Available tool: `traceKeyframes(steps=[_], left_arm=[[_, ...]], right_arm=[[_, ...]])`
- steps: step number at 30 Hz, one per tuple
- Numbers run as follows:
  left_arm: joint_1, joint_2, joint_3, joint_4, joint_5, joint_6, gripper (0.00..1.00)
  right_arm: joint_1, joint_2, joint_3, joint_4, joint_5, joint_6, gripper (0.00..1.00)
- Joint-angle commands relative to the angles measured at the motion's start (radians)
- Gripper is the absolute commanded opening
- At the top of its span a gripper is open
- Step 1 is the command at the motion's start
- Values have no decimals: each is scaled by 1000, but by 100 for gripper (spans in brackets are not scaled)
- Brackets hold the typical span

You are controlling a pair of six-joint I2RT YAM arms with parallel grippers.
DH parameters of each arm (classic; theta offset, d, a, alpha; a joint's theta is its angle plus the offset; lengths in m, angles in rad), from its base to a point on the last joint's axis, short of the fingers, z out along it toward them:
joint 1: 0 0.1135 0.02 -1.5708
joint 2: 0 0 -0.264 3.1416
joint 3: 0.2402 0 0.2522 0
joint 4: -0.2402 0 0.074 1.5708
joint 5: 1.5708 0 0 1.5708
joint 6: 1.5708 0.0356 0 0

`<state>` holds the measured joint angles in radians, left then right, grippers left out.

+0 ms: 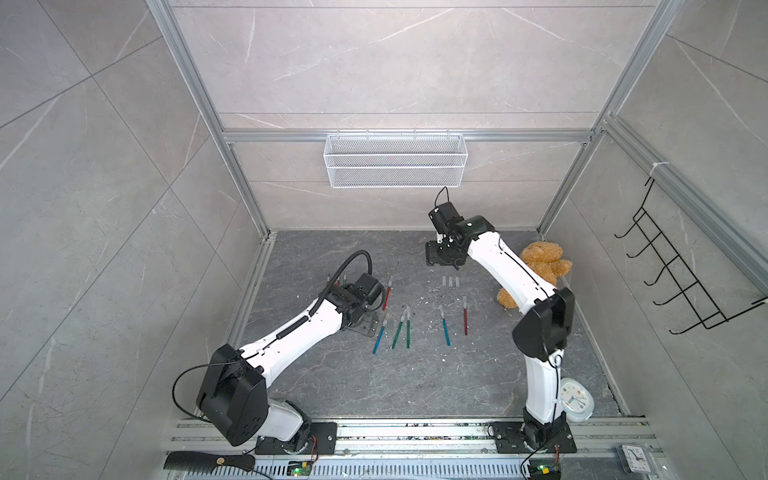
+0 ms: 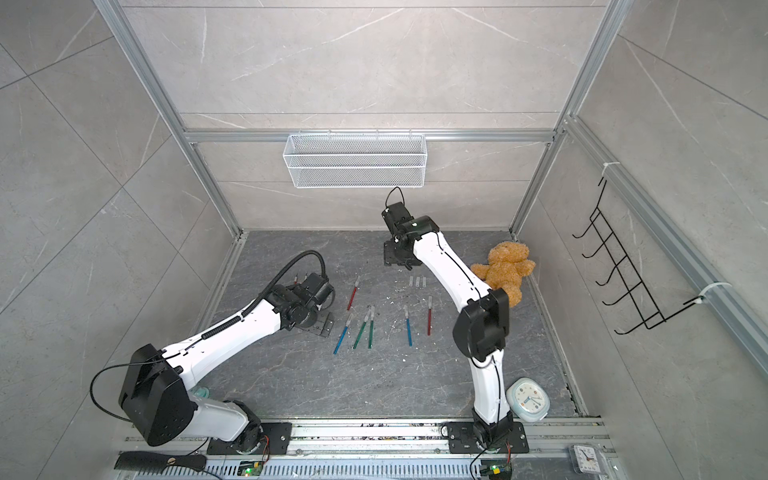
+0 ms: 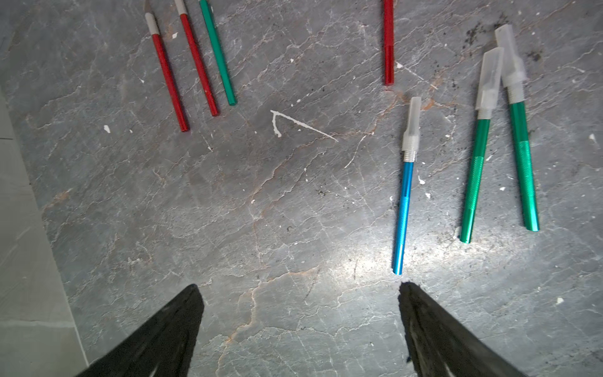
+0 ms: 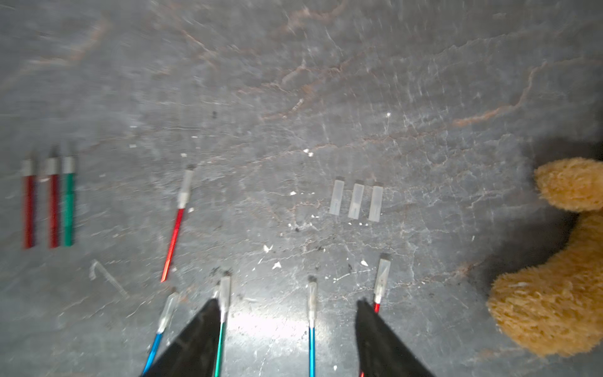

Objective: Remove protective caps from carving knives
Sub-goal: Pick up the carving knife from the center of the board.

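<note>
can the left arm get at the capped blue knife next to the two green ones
Probably yes: the left end effector is open and empty, and the capped blue knife lies just ahead of it. The nearest green knife lies apart, so nothing seems to block it.

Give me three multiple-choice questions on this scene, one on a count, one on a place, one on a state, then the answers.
1. How many small translucent plastic caps lie loose on the grey stone tabletop?
A. two
B. three
C. six

2. Where do they lie?
A. at the tabletop's far-left corner
B. at the tabletop's front edge
C. close by the right claw

3. How is the left claw?
A. open, empty
B. shut on a cap
C. shut tight, empty

Answers:
1 B, three lie side by side in the right wrist view.
2 C, the row sits right by that claw in both top views.
3 A, its jaws stand wide apart over bare stone.
</note>
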<state>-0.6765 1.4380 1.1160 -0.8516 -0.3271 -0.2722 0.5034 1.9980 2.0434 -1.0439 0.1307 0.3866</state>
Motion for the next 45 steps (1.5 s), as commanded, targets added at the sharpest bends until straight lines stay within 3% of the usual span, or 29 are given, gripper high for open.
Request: traceKeyframes(steps=[1,9,18,34,45], left_arm=[[-7,8,28,0,65,-18,96],[-11,40,36,8,134,-61,95],[-16,66,-8,55,185,-117,93],[-19,167,-19,117,186,-166,92],[-59,266,-28,170,206,-183,77]], right_arm=[[7,-149,-170,132,-19,-2,76],[44,-415,-599,410,-116,31,92],[102,-467,-900,672,-184,38,100],[121,-507,-1069,828,-102,78,100],[121,-527,-1093,852,-109,83,100]])
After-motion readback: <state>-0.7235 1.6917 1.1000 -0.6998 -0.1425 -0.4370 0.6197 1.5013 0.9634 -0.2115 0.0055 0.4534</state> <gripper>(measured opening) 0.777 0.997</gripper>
